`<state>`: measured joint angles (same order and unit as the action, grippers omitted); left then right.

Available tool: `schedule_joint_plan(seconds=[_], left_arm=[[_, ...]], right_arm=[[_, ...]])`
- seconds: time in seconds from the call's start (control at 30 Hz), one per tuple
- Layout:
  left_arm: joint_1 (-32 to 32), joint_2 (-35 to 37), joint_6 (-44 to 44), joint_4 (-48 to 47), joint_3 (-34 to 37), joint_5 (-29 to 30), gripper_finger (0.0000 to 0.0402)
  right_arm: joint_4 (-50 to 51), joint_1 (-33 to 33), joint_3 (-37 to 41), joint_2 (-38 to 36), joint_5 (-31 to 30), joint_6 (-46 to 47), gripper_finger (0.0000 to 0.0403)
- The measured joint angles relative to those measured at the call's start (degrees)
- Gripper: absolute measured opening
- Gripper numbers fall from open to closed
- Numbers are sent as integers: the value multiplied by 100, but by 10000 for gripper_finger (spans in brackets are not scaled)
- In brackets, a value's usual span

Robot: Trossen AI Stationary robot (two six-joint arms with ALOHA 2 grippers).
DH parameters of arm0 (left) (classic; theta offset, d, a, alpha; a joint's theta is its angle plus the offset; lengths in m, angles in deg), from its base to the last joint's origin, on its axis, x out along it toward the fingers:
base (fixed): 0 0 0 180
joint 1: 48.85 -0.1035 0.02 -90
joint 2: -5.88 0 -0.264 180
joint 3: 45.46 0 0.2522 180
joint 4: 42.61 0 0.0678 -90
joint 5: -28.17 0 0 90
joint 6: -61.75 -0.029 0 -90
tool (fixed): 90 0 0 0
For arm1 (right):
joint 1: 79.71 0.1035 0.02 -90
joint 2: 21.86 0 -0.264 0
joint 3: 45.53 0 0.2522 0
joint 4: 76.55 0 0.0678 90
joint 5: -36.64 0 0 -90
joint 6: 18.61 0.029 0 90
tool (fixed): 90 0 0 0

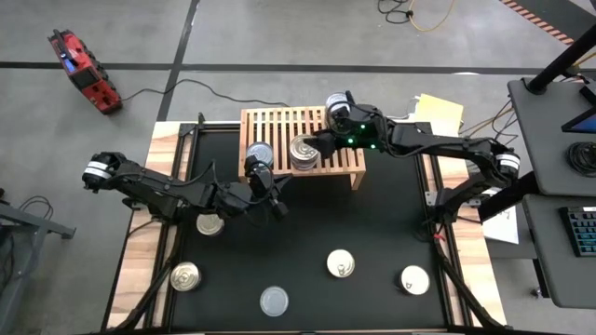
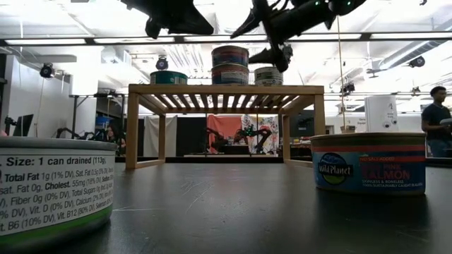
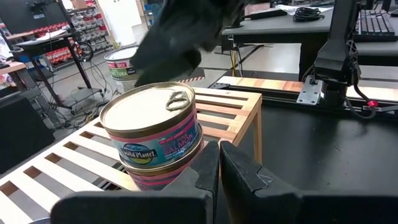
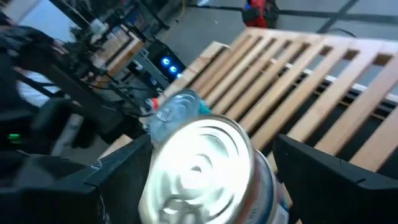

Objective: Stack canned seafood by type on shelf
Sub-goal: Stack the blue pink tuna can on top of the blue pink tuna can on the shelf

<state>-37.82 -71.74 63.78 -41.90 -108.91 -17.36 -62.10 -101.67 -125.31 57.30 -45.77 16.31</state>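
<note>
While my right jaws stand released either side of the two-high salmon tin stack on the shelf, my clenched left jaws hang nearer the bench's loose tins.

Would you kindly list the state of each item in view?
Shelf: upright, holding cans.
Two-can stack: on shelf, between the right gripper's open fingers.
Left gripper: shut, empty.
Right gripper: open.
Five loose cans: upright on table.
</note>
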Motion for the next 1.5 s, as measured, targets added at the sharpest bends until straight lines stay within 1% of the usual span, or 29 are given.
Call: schedule_joint_plan(seconds=[0.17,0.27,0.37,0.43,0.5,0.57,0.63,0.73,0.83,0.97,1.07,1.13,1.3,1.33,1.43,1.5], left_arm=[[31,2,204,-123,0,-2,0],[99,2,276,-244,0,-16,0],[205,37,307,-363,-1,-294,0],[281,86,402,-665,-88,-584,0],[352,145,651,-1206,-256,-812,0],[387,193,945,-1947,-473,-1065,0],[389,221,1214,-2782,-723,-1449,0],[393,229,1499,-3849,-1071,-1915,0],[431,241,1675,-4481,-1292,-2022,0],[500,305,1655,-4343,-1349,-1931,0],[518,337,1650,-4035,-1318,-1773,0],[516,341,1655,-3967,-1290,-1674,0],[516,307,1685,-3945,-1283,-1648,0],[516,299,1709,-3945,-1283,-1648,0],[516,299,1788,-3943,-1279,-1646,0],[517,299,1805,-3935,-1262,-1646,0]], right_arm=[[170,84,0,-420,39,0,310],[434,160,0,-716,37,-29,301],[908,256,0,-989,44,-51,294],[1306,299,0,-1144,247,-115,287],[1737,330,0,-1273,501,-155,280],[2145,430,0,-1357,534,-214,270],[2385,576,2,-1382,535,-497,259],[2428,932,37,-1318,529,-1024,236],[2396,1314,87,-1128,350,-1518,208],[2380,1692,98,-738,-227,-1838,160],[2204,1775,102,-368,-597,-1914,117],[1916,1770,105,-137,-660,-1921,87],[1277,1589,105,276,-673,-1950,21],[1222,1550,105,327,-675,-1950,15],[1094,1439,105,351,-683,-1947,13],[1007,1380,103,347,-821,-1951,12]])
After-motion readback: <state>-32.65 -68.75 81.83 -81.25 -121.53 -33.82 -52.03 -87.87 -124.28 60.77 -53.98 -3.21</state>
